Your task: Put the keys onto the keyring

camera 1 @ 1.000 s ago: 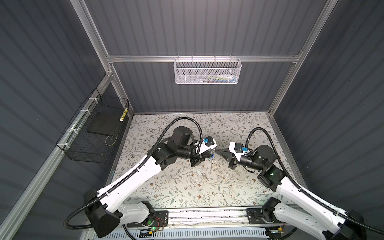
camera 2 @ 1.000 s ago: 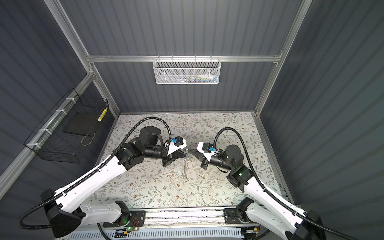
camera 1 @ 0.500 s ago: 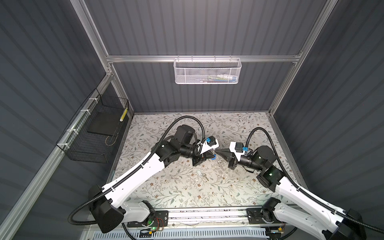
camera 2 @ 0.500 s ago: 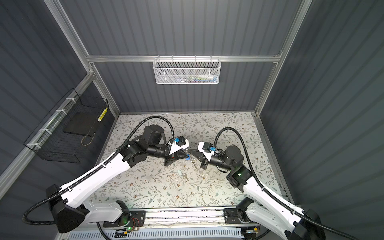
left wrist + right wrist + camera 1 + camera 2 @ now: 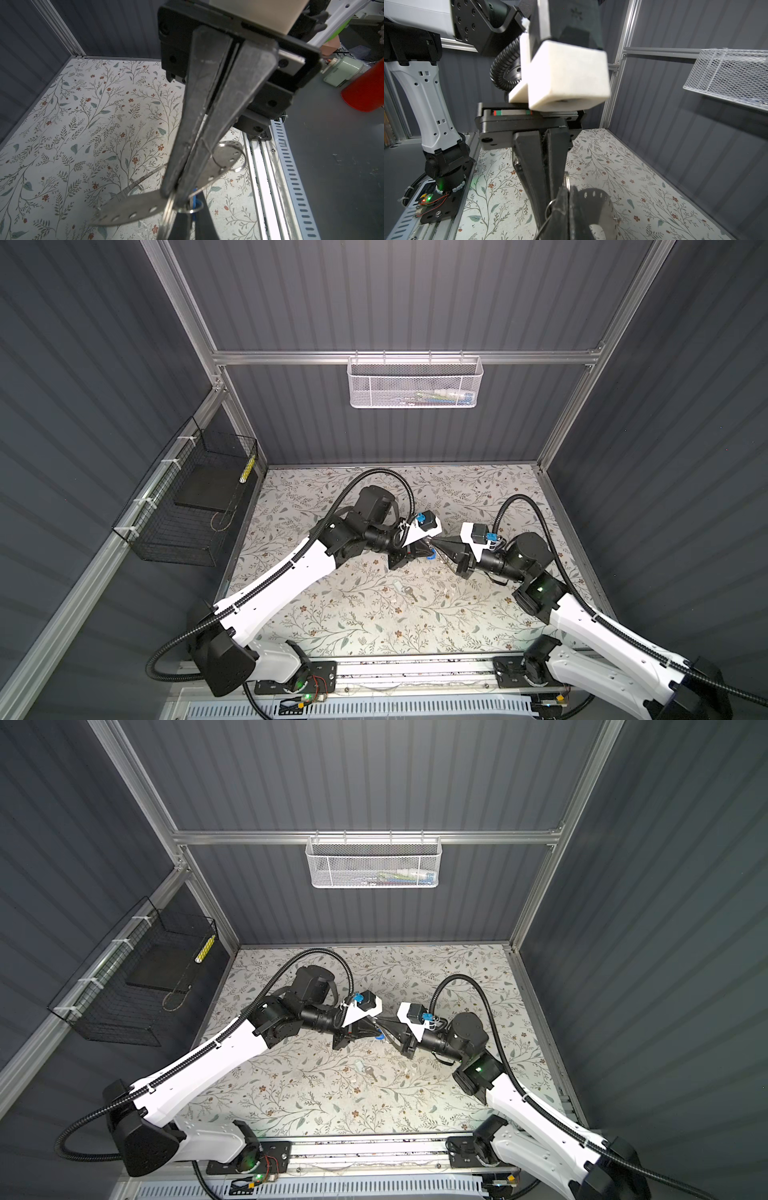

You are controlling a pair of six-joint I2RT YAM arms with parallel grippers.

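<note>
The keys are split. The whitish-headed key (image 5: pixel 405 590) lies loose on the counter (image 5: pixel 332 626), nearest the base rail (image 5: pixel 415 672). It sits at about 7 o'clock from where the arms meet, its long axis running 10 to 4 o'clock, a touch nearer your left arm.

Above it, the two tips come nose to nose over mid-counter. Your left end effector (image 5: pixel 427 551) is pinched shut on the blue-headed key (image 5: pixel 194 204), with a thin wire loop (image 5: pixel 191 212) beside it. The blade's direction is hidden.

At 3 o'clock of it, your right end effector (image 5: pixel 174 194) is clamped on the band of the keyring (image 5: pixel 128 207), held off the counter. I judge the next move turns on bringing that loop to the band just beside it. Neither arm is free for the loose key.

Farther back, at 10 o'clock, the black wire basket (image 5: pixel 174 547) holds a dark slab (image 5: pixel 208 489) and a yellow piece (image 5: pixel 247 470). At 12, the white mesh basket (image 5: pixel 374 389) holds a few items too small to name.
</note>
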